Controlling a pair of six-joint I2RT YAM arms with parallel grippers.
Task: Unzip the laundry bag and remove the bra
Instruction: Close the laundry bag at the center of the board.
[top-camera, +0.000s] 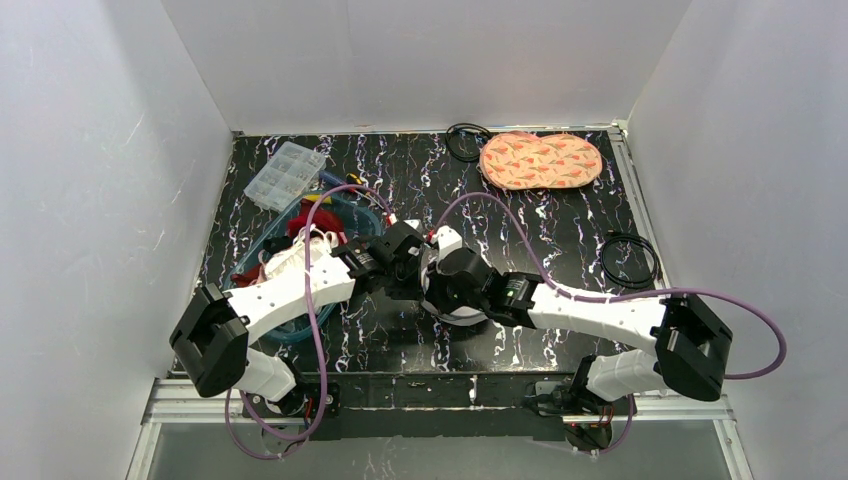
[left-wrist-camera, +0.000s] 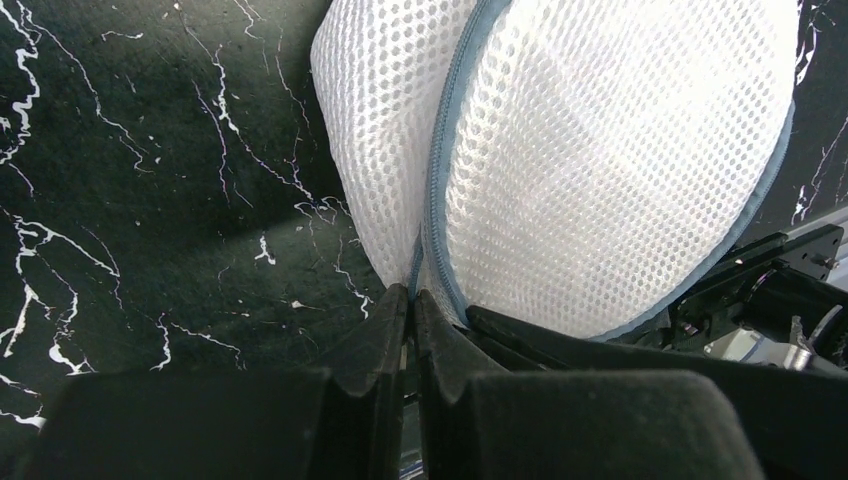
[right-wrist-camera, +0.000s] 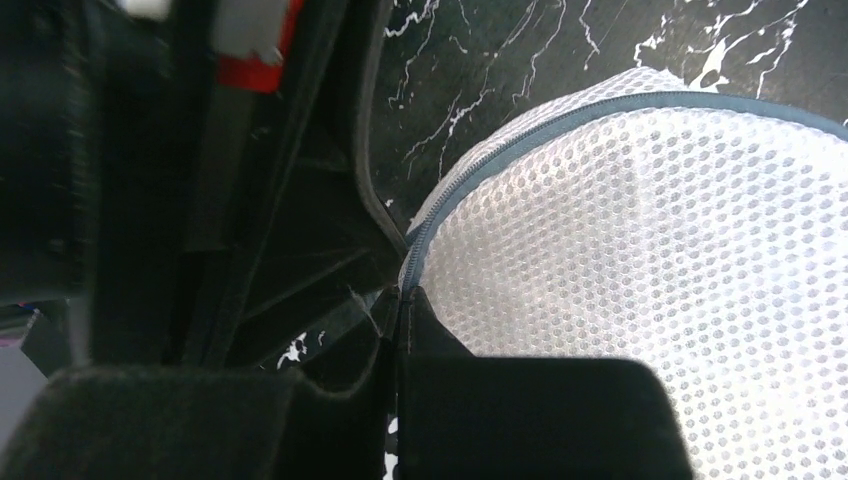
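Observation:
The laundry bag (left-wrist-camera: 600, 170) is a white mesh drum with a blue-grey zipper trim (left-wrist-camera: 437, 180). It lies on the black marbled table, and in the top view only a white edge (top-camera: 458, 318) shows under the arms. My left gripper (left-wrist-camera: 412, 296) is shut, pinching the bag at the zipper trim. My right gripper (right-wrist-camera: 403, 297) is shut on the bag's zippered rim (right-wrist-camera: 520, 125) right beside it. Both grippers meet at mid-table, the left one (top-camera: 410, 272) and the right one (top-camera: 434, 286). The zipper looks closed along its visible length. The bra is hidden.
A blue tub (top-camera: 262, 245) of red and white clothes sits under the left arm. A clear compartment box (top-camera: 285, 172) lies at the back left. A peach patterned oval fabric piece (top-camera: 540, 160) lies at the back, with black cable coils beside it (top-camera: 464, 141) and at the right (top-camera: 628, 261).

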